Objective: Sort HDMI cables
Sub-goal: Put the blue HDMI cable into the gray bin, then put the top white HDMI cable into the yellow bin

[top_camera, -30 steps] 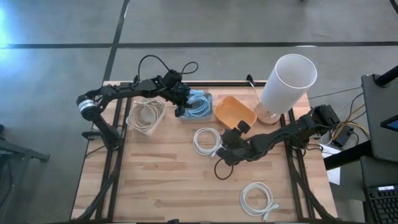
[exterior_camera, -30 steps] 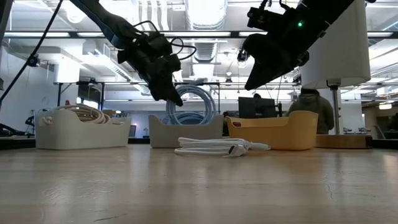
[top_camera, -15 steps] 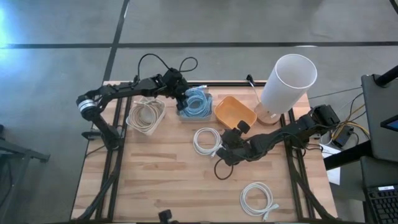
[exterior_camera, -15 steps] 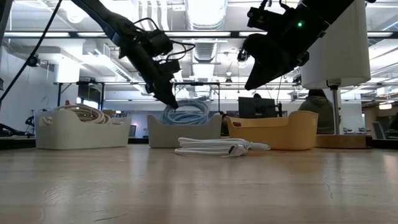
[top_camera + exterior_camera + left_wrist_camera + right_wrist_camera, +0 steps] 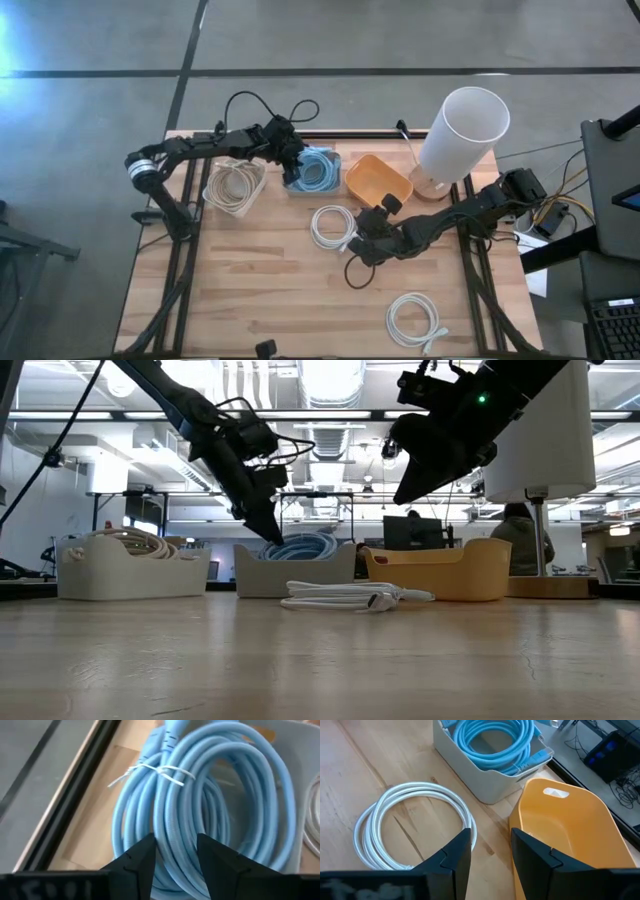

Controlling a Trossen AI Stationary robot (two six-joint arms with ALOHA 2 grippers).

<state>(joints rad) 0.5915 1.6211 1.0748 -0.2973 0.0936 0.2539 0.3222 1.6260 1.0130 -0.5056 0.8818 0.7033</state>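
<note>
- Far left bin (image 5: pixel 234 188): white, holds beige coils (image 5: pixel 236 182), at the table's back left.
- Left gripper (image 5: pixel 293 166): over the near-left edge of the grey bin (image 5: pixel 314 170), tips down by its rim. In its wrist view the fingers (image 5: pixel 137 862) are parted with strands of the blue coil (image 5: pixel 200 805) between them; grasping or let go, cannot tell.
- Blue coils (image 5: pixel 318 167): inside the grey bin, tied with a white tie (image 5: pixel 165 771), low behind the rim in the low view (image 5: pixel 300 547).
- White coil (image 5: pixel 331 226): flat on the table just in front of the grey bin, touching no bin; seen too at (image 5: pixel 415 827) and (image 5: pixel 345 596).
- Orange bin (image 5: pixel 378 181): beside the grey bin on its right, shows empty at (image 5: pixel 560 830).
- Right gripper (image 5: pixel 364 240): above the table just right of the white coil, fingers (image 5: pixel 455 855) apart, gripping nothing.
- Second white coil (image 5: pixel 414 319): near the front right edge, well apart from the rest.
- Lamp (image 5: pixel 460 130): white shade, back right corner.
</note>
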